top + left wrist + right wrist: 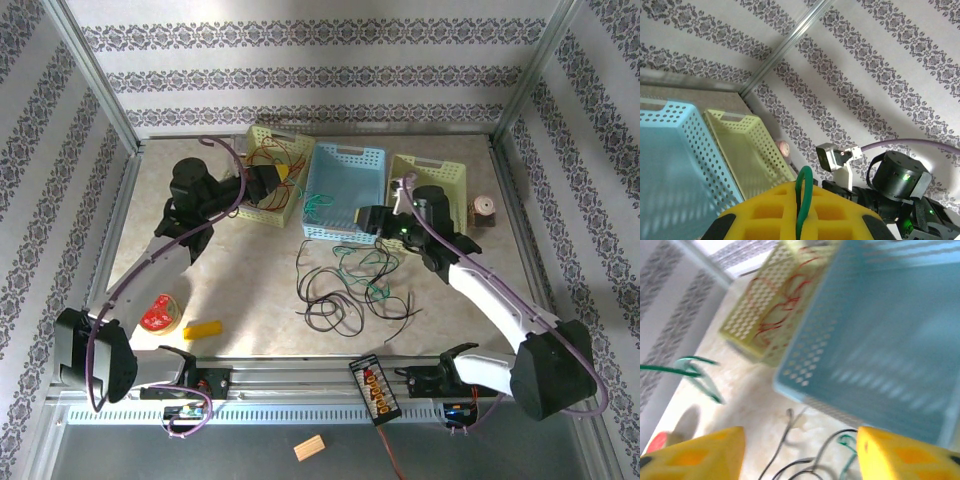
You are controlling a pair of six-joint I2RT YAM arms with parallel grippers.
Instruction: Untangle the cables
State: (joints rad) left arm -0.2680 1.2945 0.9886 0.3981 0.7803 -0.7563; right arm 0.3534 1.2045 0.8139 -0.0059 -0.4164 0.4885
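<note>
A loose tangle of black and green cables (pixel 345 285) lies on the table in front of the baskets. Red cables (pixel 275 158) fill the yellow-green basket (pixel 262 137) at the back left. My left gripper (pixel 272 184) hovers above that basket. In the left wrist view the left gripper (pixel 801 212) is shut, its yellow pads pinching a green cable (pixel 805 181). My right gripper (pixel 368 222) is at the front edge of the blue basket (pixel 345 155). It stands open (pixel 800 455) above black cables (pixel 810 467). A green cable (pixel 695 371) hangs in the air to its left.
A second yellow-green basket (pixel 432 178) sits right of the blue one, with a small spool (pixel 484 208) beside it. A red tape roll (pixel 160 313) and a yellow block (pixel 203 329) lie at the front left. A black box with orange buttons (pixel 375 388) rests on the front rail.
</note>
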